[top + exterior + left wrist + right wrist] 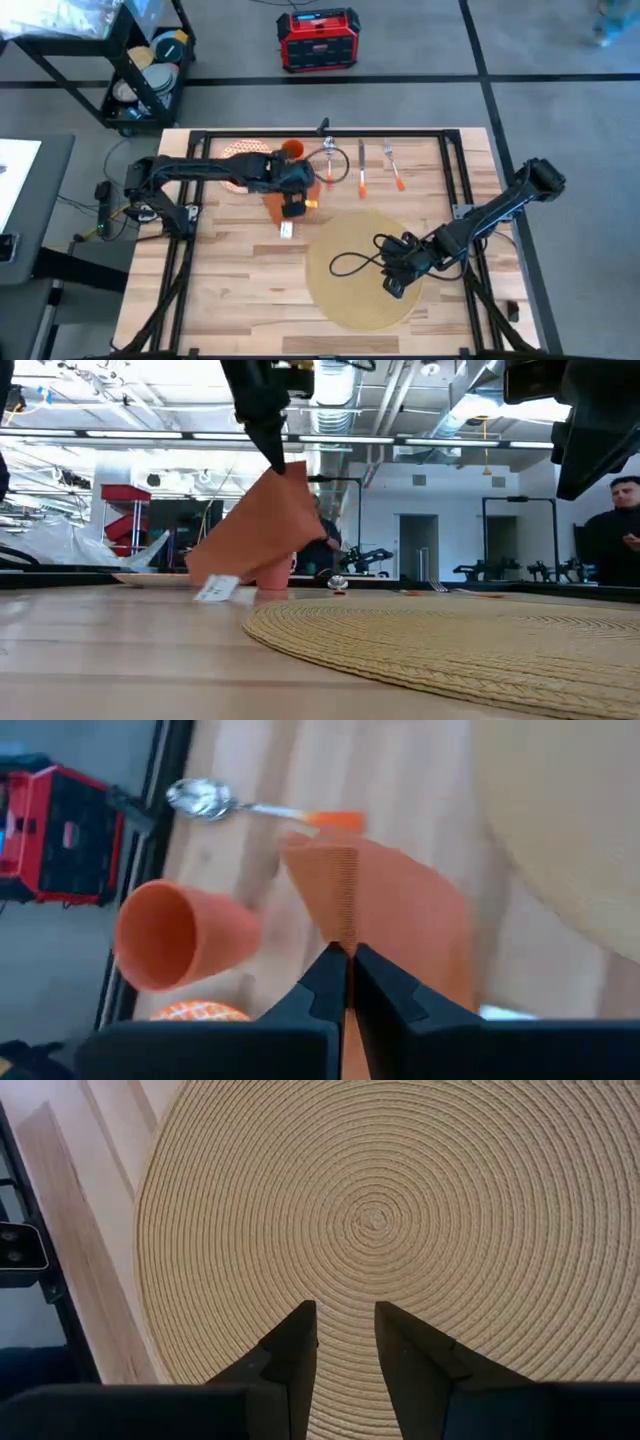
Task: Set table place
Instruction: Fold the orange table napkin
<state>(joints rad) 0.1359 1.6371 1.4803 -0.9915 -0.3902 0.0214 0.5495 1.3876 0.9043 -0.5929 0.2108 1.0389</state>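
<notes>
one tan place (365, 270) lies on the table (230, 280), red box (318, 40) beyond.

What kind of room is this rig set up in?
Probably a lab or workshop in an industrial building: exposed ceiling ducts, a red portable power unit on the taped concrete floor, and a black cart of spare tableware.
</notes>
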